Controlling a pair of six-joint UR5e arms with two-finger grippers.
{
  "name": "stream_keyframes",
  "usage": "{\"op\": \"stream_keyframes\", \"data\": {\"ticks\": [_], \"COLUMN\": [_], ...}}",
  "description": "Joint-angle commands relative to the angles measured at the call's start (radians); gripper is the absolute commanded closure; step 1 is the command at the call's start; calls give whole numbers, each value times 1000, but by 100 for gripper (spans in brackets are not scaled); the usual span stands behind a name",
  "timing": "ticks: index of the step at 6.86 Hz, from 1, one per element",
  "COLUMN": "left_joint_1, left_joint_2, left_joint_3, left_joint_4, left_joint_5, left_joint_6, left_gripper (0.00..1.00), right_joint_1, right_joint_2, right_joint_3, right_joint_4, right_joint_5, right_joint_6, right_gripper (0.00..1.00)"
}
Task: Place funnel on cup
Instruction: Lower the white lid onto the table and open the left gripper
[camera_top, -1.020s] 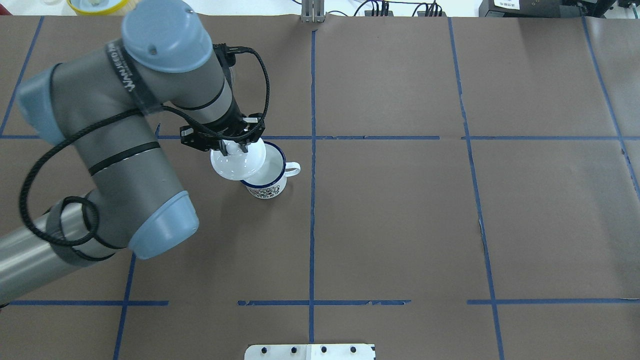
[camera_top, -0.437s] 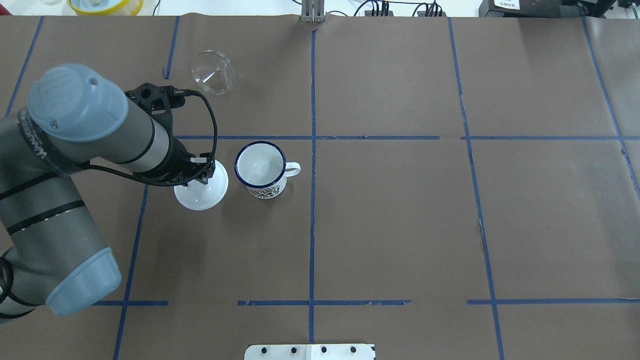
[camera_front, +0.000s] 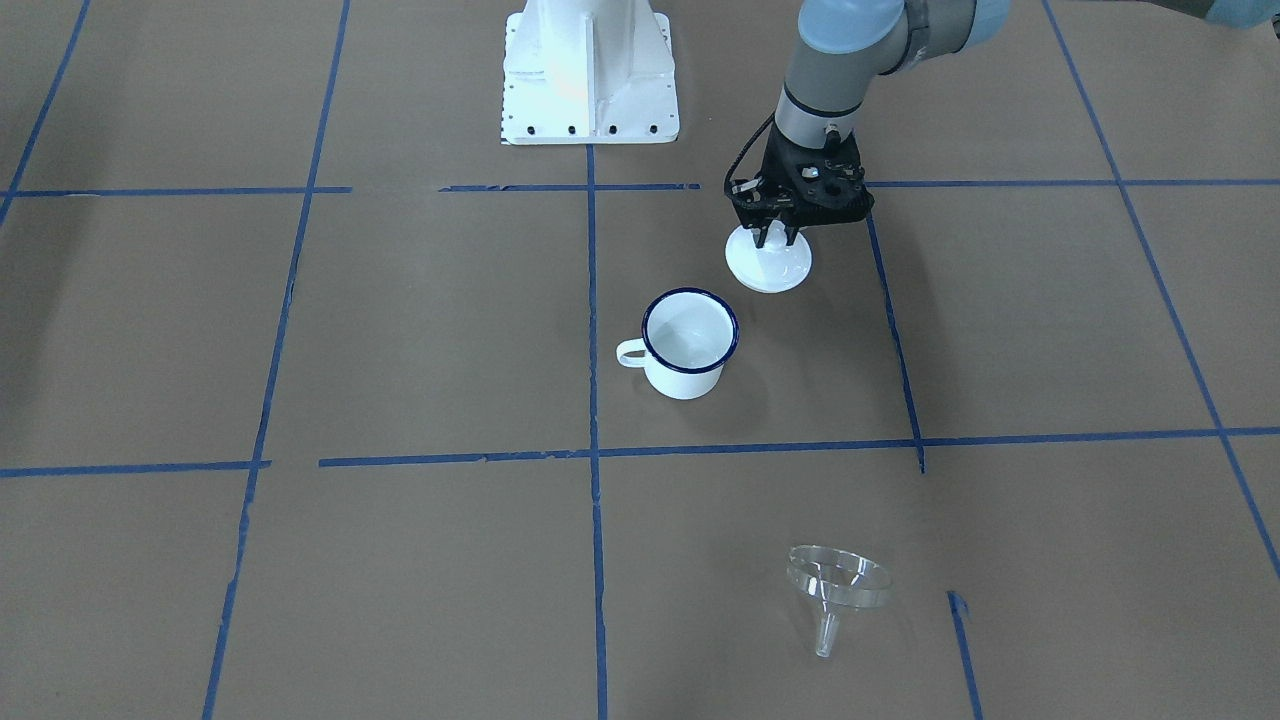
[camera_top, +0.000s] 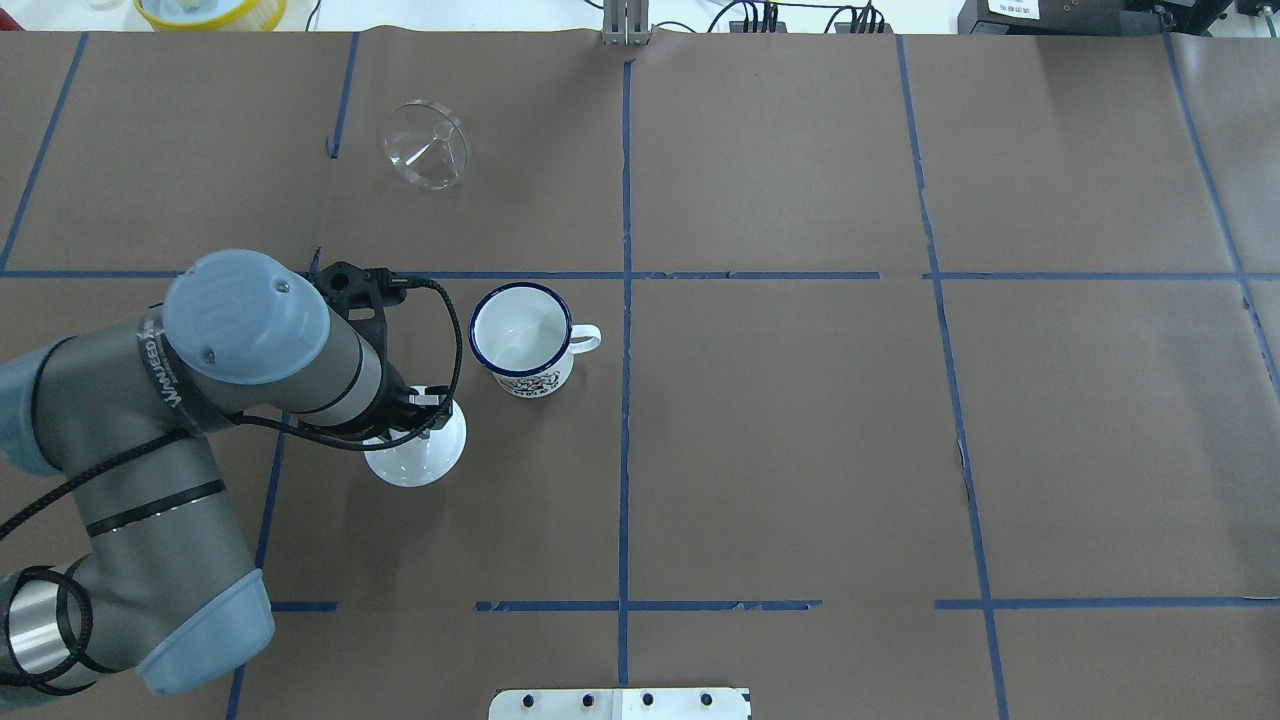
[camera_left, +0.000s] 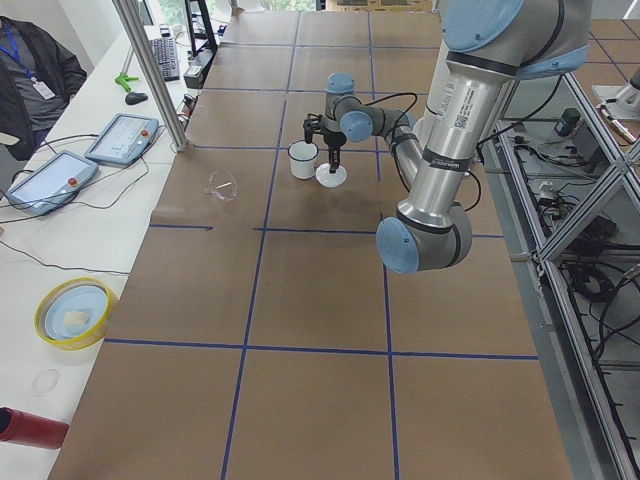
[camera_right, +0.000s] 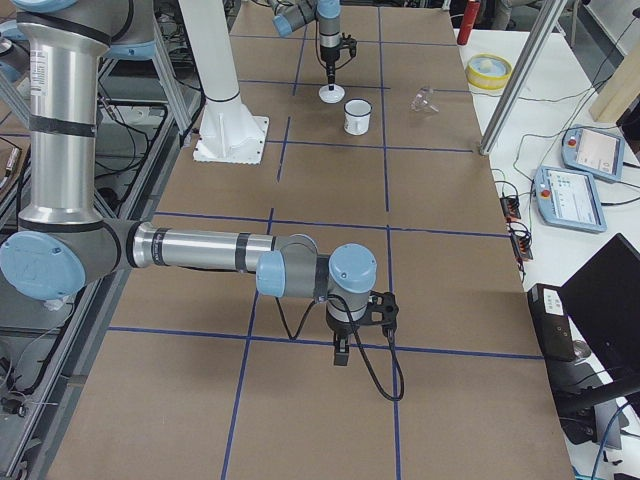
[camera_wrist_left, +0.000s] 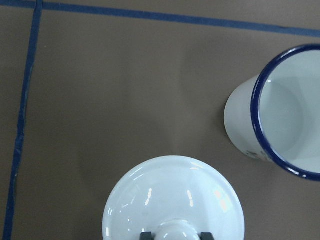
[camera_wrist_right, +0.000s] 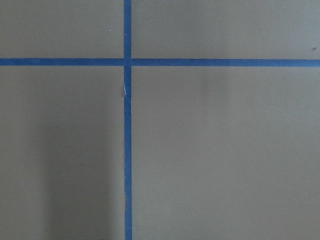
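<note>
The clear funnel (camera_top: 427, 145) lies tilted on the table on the far side, left of the middle, apart from everything. The white cup (camera_top: 522, 340) with a dark blue rim stands upright and uncovered near the middle (camera_front: 688, 340). My left gripper (camera_top: 425, 408) is shut on the knob of a round white lid (camera_top: 415, 455), low over the table, left of the cup and nearer my base. The left wrist view shows the lid (camera_wrist_left: 172, 200) and the cup (camera_wrist_left: 280, 115) side by side, apart. My right gripper (camera_right: 340, 350) hangs over bare table far from them; it is open.
Blue tape lines cross the brown table cover. The white robot base (camera_front: 590, 70) stands at the near edge. A yellow bowl (camera_top: 210, 10) sits past the far edge. Tablets (camera_left: 120, 138) and a red cylinder (camera_left: 30, 428) lie on the side bench.
My left gripper carried the white lid off the cup, leftward and then back toward my base. The cup now stands uncovered, and the arm no longer hides the funnel.
</note>
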Motion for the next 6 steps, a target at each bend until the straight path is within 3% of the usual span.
{"op": "stream_keyframes", "data": {"ticks": [1, 3, 6], "left_joint_1": [44, 55, 55], "left_joint_2": [2, 5, 10], "left_joint_3": [49, 92, 93], "left_joint_4": [-28, -106, -107], "left_joint_5": [4, 28, 28], "left_joint_6": [-6, -23, -24], "left_gripper": [100, 100, 100], "right_joint_1": [0, 0, 0], "right_joint_2": [0, 0, 0], "right_joint_3": [0, 0, 0], "right_joint_4": [0, 0, 0], "right_joint_5": [0, 0, 0], "right_joint_6": [0, 0, 0], "right_gripper": [0, 0, 0]}}
